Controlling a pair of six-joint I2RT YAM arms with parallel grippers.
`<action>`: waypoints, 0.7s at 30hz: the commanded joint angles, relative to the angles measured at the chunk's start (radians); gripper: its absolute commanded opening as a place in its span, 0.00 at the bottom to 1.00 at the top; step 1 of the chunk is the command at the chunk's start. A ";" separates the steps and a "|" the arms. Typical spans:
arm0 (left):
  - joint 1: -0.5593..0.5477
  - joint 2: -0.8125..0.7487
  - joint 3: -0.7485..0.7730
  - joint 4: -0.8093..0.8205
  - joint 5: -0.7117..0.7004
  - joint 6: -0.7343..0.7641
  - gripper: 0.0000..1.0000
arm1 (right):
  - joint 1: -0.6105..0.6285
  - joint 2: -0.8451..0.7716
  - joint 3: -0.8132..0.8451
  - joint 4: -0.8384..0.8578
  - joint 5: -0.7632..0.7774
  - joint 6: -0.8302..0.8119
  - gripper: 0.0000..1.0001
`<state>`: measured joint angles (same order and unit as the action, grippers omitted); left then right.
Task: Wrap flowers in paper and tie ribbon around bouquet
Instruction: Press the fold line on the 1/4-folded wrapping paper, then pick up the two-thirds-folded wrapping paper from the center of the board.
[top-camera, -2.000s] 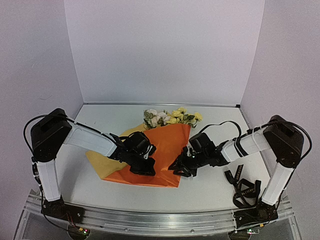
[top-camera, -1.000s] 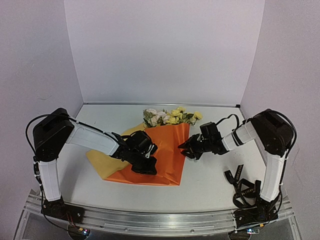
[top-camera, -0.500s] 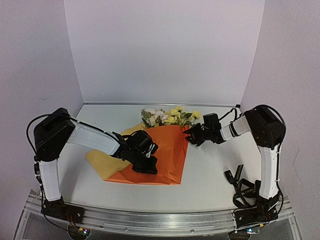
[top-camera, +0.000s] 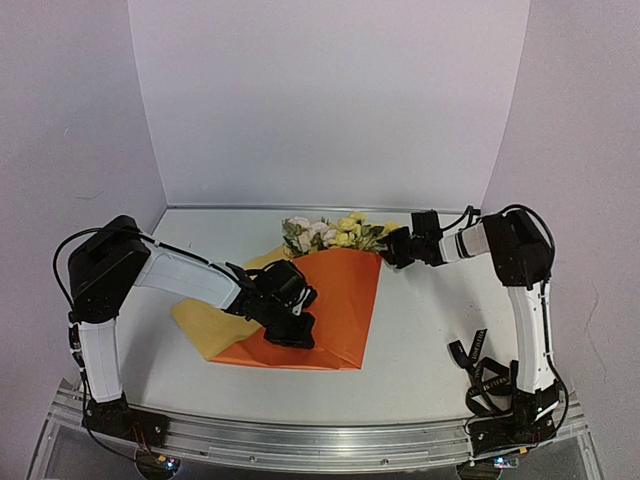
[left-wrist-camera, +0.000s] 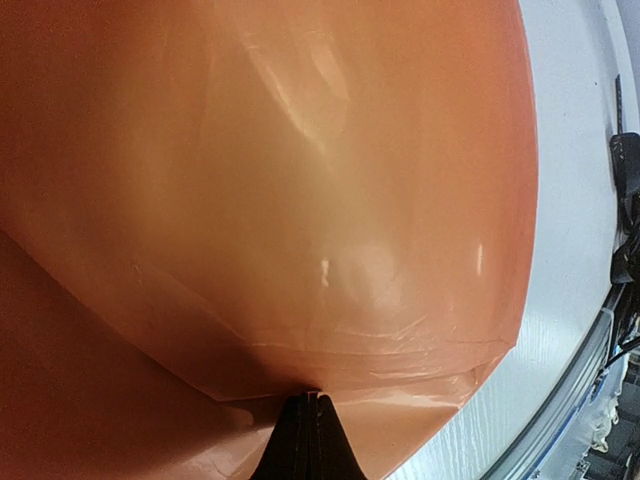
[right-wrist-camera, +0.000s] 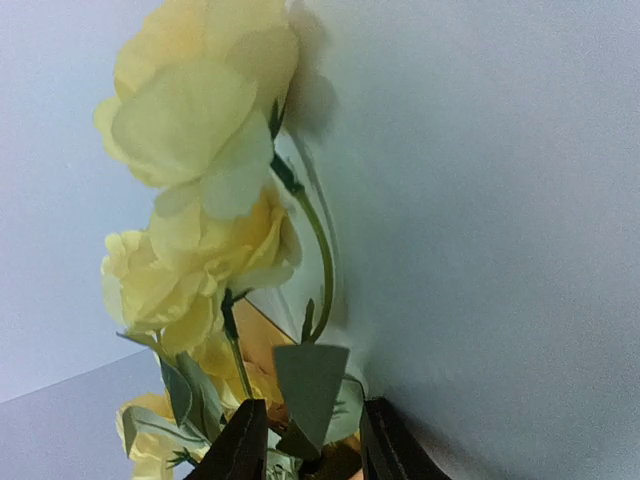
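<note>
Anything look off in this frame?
Wrap is lopsided: the paper lies folded flat over the stems, its yellow underside sticking out past the orange fold on the left. The left gripper pinches the near fold. The ribbon sits heaped by the right arm's base, unused.

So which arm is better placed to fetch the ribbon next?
Probably right: the ribbon lies beside that arm's base and the right fingers stand apart, while the left fingers pinch the paper.
</note>
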<state>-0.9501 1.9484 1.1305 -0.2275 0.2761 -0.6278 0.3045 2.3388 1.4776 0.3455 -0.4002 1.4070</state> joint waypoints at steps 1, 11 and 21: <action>0.003 0.007 0.054 -0.116 -0.067 0.022 0.00 | -0.018 -0.085 0.033 -0.097 -0.073 -0.039 0.35; 0.028 -0.119 0.098 -0.122 -0.078 -0.028 0.02 | 0.112 -0.574 -0.248 -0.516 -0.191 -0.498 0.35; 0.047 -0.426 -0.177 -0.171 -0.098 -0.254 0.11 | 0.382 -0.623 -0.383 -0.569 -0.181 -0.664 0.29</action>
<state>-0.9158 1.6723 1.0891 -0.3474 0.2043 -0.7408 0.6241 1.6632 1.1260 -0.1606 -0.5780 0.8322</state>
